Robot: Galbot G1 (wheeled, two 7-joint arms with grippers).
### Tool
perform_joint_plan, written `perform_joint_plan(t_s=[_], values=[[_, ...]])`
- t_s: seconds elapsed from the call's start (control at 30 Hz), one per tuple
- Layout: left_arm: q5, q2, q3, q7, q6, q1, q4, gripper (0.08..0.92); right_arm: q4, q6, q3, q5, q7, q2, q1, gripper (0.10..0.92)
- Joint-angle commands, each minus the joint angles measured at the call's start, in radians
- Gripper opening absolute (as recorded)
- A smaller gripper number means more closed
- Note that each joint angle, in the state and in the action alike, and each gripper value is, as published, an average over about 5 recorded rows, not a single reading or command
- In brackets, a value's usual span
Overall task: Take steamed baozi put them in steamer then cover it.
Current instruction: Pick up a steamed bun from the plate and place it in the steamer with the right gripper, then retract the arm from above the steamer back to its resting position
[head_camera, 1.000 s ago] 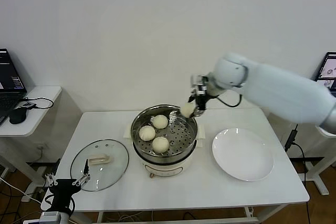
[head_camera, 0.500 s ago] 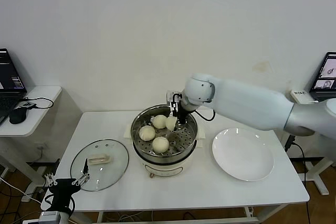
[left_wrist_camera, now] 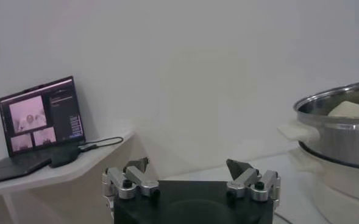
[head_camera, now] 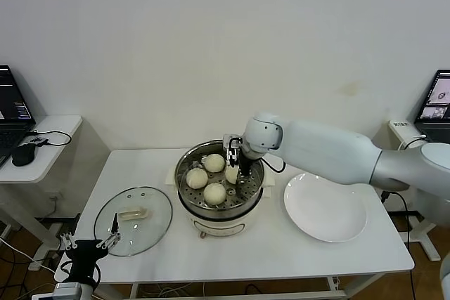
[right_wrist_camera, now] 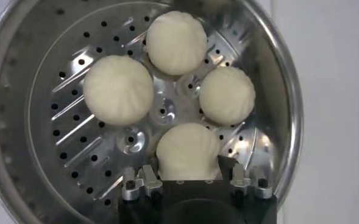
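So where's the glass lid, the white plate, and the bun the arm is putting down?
Glass lid (head_camera: 133, 220): head view, on the clear glass beside its handle.
White plate (head_camera: 325, 207): head view, bare middle of the plate.
Bun being set down (right_wrist_camera: 188, 150): right wrist view, on its rounded top, inside the steamer.

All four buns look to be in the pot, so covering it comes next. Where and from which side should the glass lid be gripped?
Grip the cover by its cream oblong handle at the centre, coming straight down from above. It lies flat on the table, handle up, so the jaws should probably close across the handle's narrow width. The open left gripper is nearest.
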Motion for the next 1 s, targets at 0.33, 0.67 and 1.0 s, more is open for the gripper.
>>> perform_joint_plan(t_s=[0.33, 0.67, 1.0], values=[[-0.006, 0.009, -0.003, 0.0, -0.001, -0.002, 0.006, 0.823, 0.256, 0.044, 0.197, 0.08, 0.165, -0.266, -0.017, 0.822], [-0.001, 0.011, 0.011, 0.002, -0.016, -0.002, 0.021, 0.823, 0.472, 0.391, 0.786, 0.157, 0.686, -0.476, -0.705, 0.823], [0.03, 0.01, 0.053, -0.009, -0.019, 0.0, 0.046, 0.823, 0.461, 0.765, 1.506, -0.258, 0.728, -0.178, -1.47, 0.823]])
